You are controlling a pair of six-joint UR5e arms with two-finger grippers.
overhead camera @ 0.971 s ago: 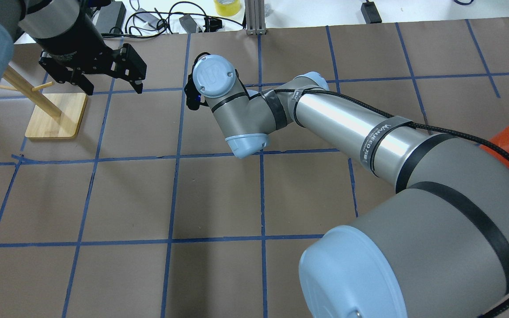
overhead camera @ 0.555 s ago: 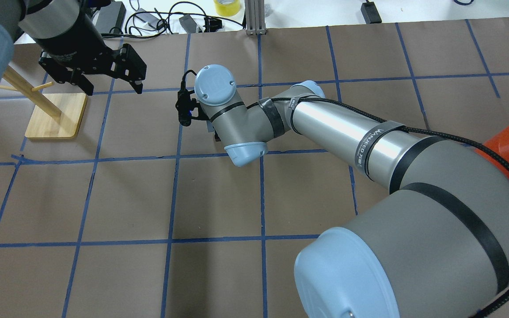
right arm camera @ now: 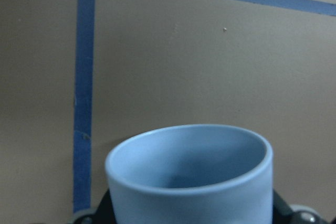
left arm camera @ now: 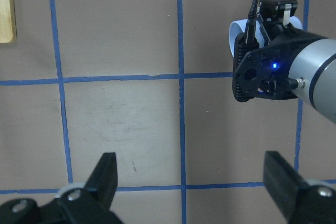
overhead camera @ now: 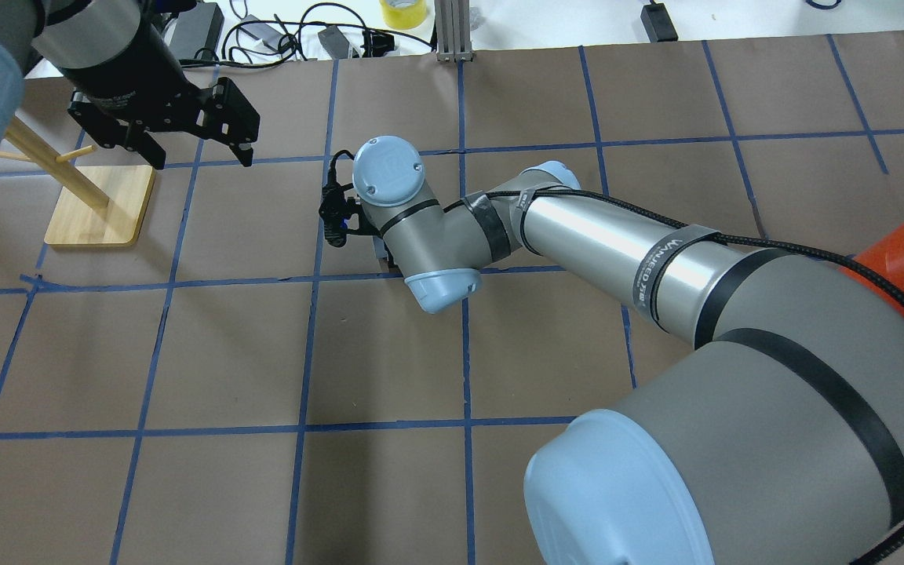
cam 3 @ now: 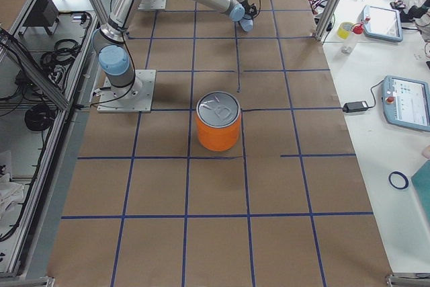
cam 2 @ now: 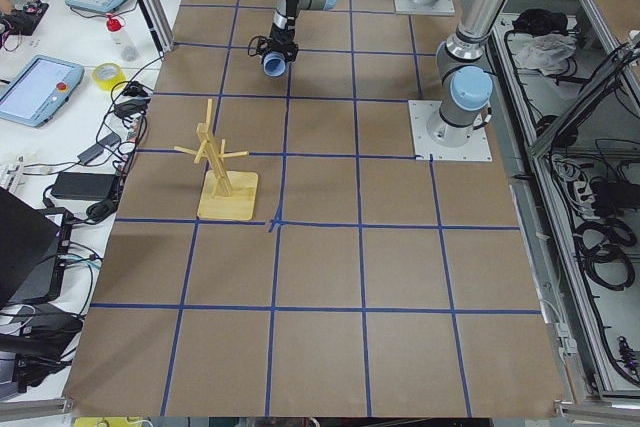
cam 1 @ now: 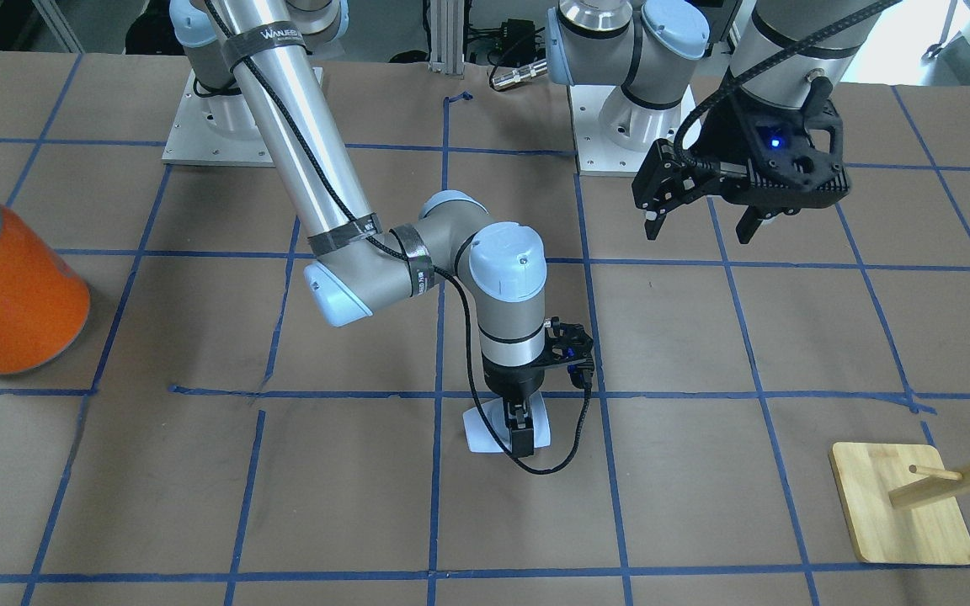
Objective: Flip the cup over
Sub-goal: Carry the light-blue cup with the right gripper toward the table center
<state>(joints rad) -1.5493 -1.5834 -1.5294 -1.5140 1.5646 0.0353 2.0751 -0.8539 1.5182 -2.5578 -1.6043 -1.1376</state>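
Observation:
The pale blue cup (cam 1: pixel 483 431) is between the fingers of my right gripper (cam 1: pixel 514 436), which points down at the table's middle and is shut on it. The cup is low over the brown paper; I cannot tell if it touches. In the right wrist view the cup (right arm camera: pixel 189 177) fills the bottom, its open mouth facing the camera. It also shows in the left wrist view (left arm camera: pixel 236 27) behind the right wrist. In the overhead view the right wrist hides it. My left gripper (cam 1: pixel 700 223) hangs open and empty above the table, also in the overhead view (overhead camera: pixel 177 137).
A large orange can (cam 1: pixel 9 295) with a silver top stands towards my right side. A wooden peg stand (cam 1: pixel 902 505) on a bamboo base (overhead camera: pixel 99 208) is on my left side. Cables and a yellow tape roll (overhead camera: pixel 403 12) lie beyond the far edge.
My right wrist has turned and moved a little nearer to my base, lowering over the table. The left arm has not moved.

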